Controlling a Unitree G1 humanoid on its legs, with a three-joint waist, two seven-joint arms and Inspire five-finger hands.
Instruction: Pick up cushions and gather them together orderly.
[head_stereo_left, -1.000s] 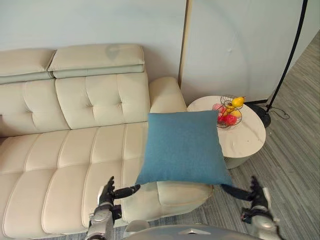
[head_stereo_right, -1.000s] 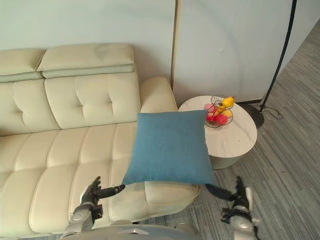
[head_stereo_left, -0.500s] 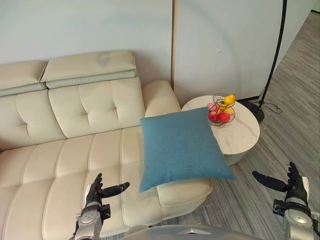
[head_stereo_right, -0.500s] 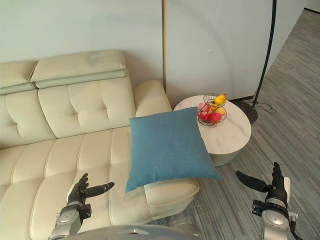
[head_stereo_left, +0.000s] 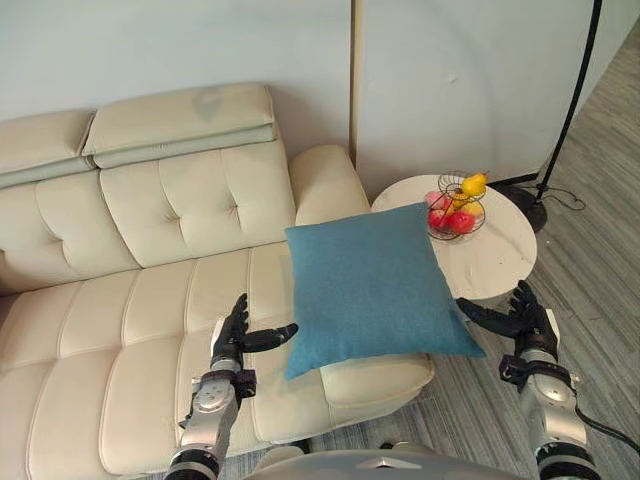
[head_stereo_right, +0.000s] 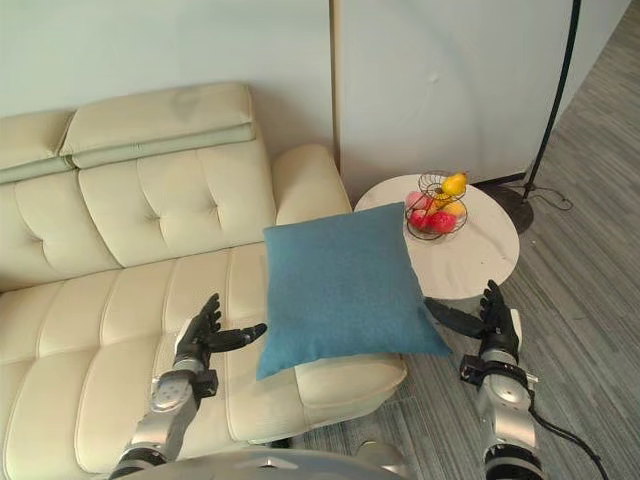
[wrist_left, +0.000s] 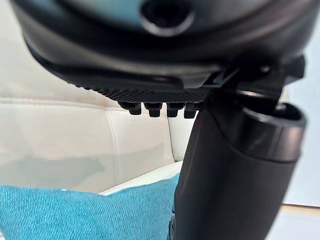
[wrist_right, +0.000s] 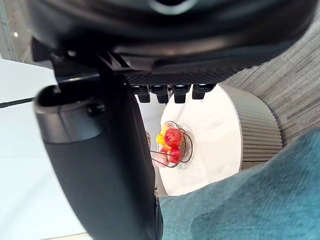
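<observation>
Cream sofa (head_stereo_left: 120, 300) spans the wall; the cushion (head_stereo_left: 375, 285) lies on its right seat end, overhanging the armrest. Flanking it, the left robot hand (head_stereo_left: 232, 335) and right robot hand (head_stereo_left: 525, 322) have fingers spread apart, likely poised to squeeze it between palms.

Blue square fabric cushion (head_stereo_left: 370, 285): no lettering is showing.
Round white side table (head_stereo_left: 500, 265): no print is showing.
Cream leather sofa (head_stereo_left: 130, 300): no label is showing.

Left hand (head_stereo_left: 238, 335): we see it dark, slim-fingered.
Right hand (head_stereo_left: 522, 322): dark too.
Arms (head_stereo_left: 205, 420): silver-grey, black wrist cuffs.
</observation>
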